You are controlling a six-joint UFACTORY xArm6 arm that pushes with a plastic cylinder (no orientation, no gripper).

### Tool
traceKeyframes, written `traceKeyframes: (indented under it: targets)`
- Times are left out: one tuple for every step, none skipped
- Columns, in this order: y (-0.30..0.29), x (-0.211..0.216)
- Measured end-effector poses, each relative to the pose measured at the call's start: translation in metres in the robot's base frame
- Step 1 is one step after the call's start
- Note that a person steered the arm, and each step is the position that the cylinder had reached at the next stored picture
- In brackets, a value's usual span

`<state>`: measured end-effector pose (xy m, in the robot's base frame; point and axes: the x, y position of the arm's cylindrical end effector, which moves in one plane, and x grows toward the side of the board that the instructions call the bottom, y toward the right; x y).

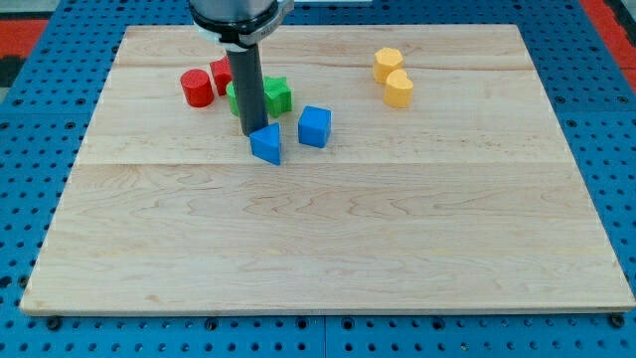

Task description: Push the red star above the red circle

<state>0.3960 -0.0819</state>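
Looks like a robotics lab: pale wooden bench (328, 229) laid over a blue perforated mounting plate (40, 119) with regular holes, red matting (20, 30) at ten and two o'clock, small coloured test blocks scattered toward twelve.

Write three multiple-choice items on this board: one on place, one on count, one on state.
1. Where is the red cylinder block?
A. the view's upper left
B. the view's lower right
C. the view's centre bottom

2. How many yellow blocks are there?
A. one
B. two
C. four

3. What is my tip doing?
A. resting far from every block
B. standing beside the blue triangular block
C. lying flat on the wooden board

Key: 1 A, it sits near the top-left corner. 2 B, two yellow blocks sit together. 3 B, the rod ends at the block's upper-left edge.
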Motion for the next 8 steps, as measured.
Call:
traceKeyframes:
  targets:
    - [-0.041,-0.001]
    - [-0.083,-0.028]
    - [-0.038,-0.042]
    - [0.017,-0.049]
    - [0.022,-0.064]
    - [-0.006,-0.067]
    - [-0.04,-0.104]
    - [-0.056,-0.112]
